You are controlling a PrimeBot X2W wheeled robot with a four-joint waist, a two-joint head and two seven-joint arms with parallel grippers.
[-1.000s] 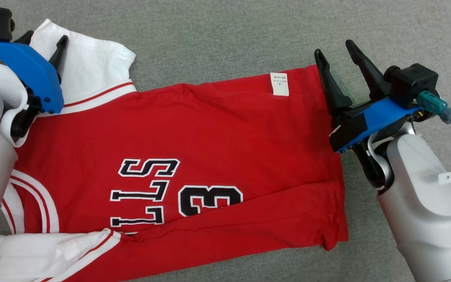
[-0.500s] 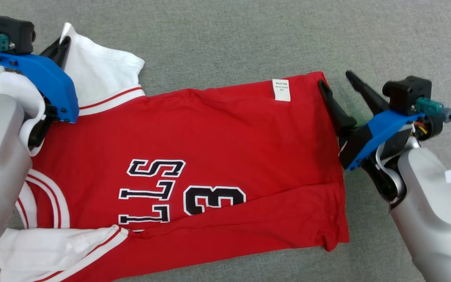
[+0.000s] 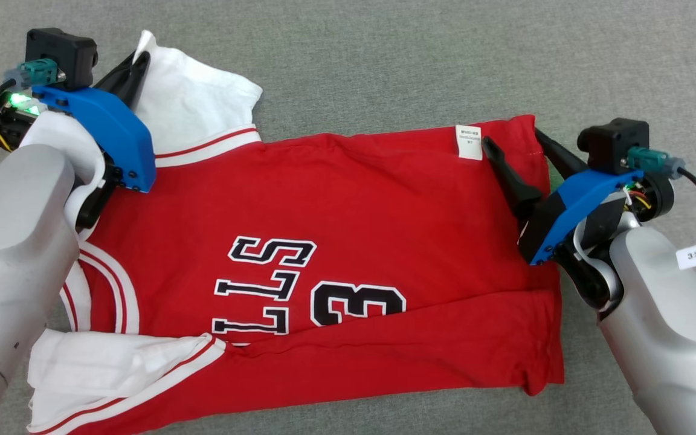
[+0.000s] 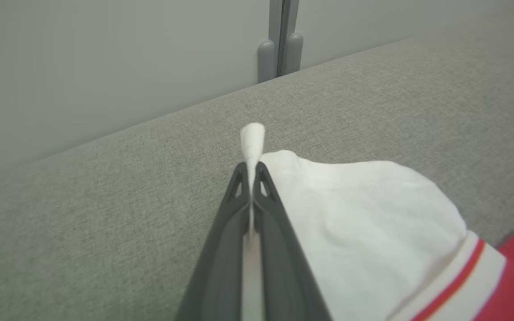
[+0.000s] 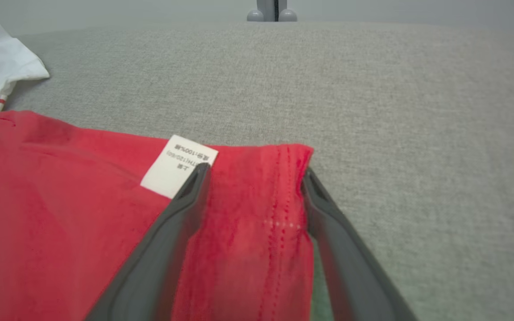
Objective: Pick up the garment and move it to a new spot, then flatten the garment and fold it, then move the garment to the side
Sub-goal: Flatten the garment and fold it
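Red short-sleeved jersey point(image 3: 336, 241) with white sleeves, spread flat on grey woven surface point(image 3: 384, 54). Left gripper point(image 3: 136, 66), open a second ago, now pinched shut on white sleeve point(image 3: 197, 103) toward far edge. Right gripper point(image 3: 512, 138) gaping, empty, straddling hem corner. Probably fold starting.

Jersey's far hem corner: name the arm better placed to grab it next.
Right. The right gripper, open, straddles the hem corner beside the white label; the left gripper is shut on the white sleeve.
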